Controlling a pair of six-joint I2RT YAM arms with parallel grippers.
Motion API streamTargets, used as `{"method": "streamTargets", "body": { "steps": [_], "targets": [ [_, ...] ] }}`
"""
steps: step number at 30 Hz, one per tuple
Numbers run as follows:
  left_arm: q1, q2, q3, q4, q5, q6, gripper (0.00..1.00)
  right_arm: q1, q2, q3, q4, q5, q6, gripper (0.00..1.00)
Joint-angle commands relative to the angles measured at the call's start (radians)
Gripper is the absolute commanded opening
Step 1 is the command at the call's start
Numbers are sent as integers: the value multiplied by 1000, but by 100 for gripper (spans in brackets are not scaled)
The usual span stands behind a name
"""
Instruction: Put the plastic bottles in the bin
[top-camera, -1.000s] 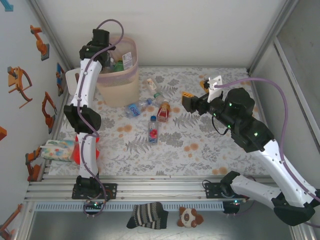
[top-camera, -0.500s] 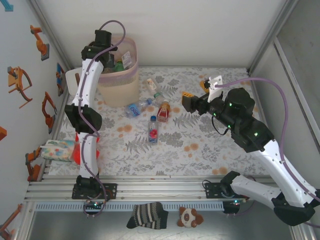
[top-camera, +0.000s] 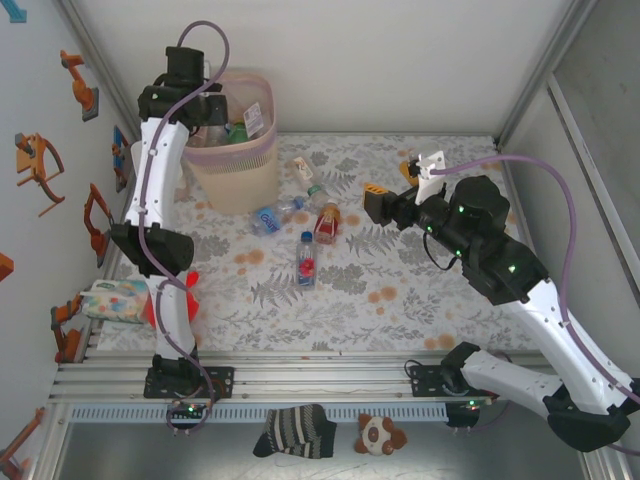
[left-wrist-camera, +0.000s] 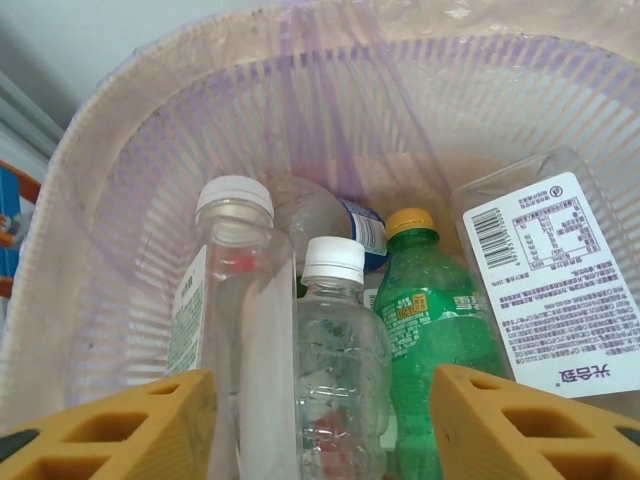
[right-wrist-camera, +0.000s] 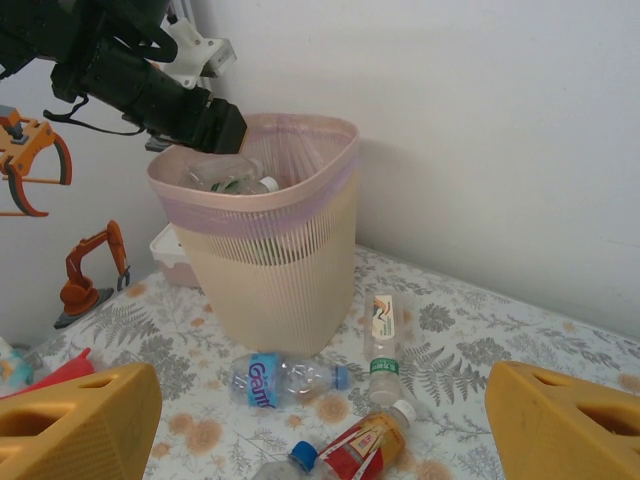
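Left gripper (left-wrist-camera: 320, 390) open, empty, over bin (top-camera: 236, 178). Right gripper (right-wrist-camera: 320, 385) open, empty. Risk: the bin, at the table's (top-camera: 420, 300) far-left corner, looks nearly full, so further bottles (top-camera: 306, 258) may topple out.

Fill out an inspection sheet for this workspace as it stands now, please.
Surface: table with a leaf print, no spill seen.
Job's things: bin at the far left, holding a green bottle and white-capped bottles. A blue-labelled bottle, a red-labelled bottle and others are on the table nearby.
Clutter: tissue pack at the left edge; sock and plush toy in front of the rail.
Grippers: left gripper over the bin, jaws apart, holding nothing; right gripper above the table, jaws wide apart, empty.
Cables: a purple cable loops along each arm, no snag seen.
Surroundings: white walls; excavator pictures on the left wall.
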Motion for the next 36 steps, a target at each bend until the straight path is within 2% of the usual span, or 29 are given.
{"method": "streamTargets", "body": {
  "steps": [1,5,9,14,26,36],
  "targets": [
    [19,-2,-44,-30,19,-21,48,-6,-12,3,24,4,8,83],
    [36,22,-87,-61,-15,-27,40,-6,-15,1,24,6,9,83],
    [52,34,-150,-55,39,-47,33,-6,-14,0,25,6,9,83],
    [52,47,-166,-42,78,-59,30,-6,-11,2,23,4,8,83],
    [52,-47,-102,-31,111,-58,34,-7,-11,3,24,10,8,83],
    [34,-194,-186,9,211,-58,38,-6,0,4,28,8,6,83]
  ]
}}
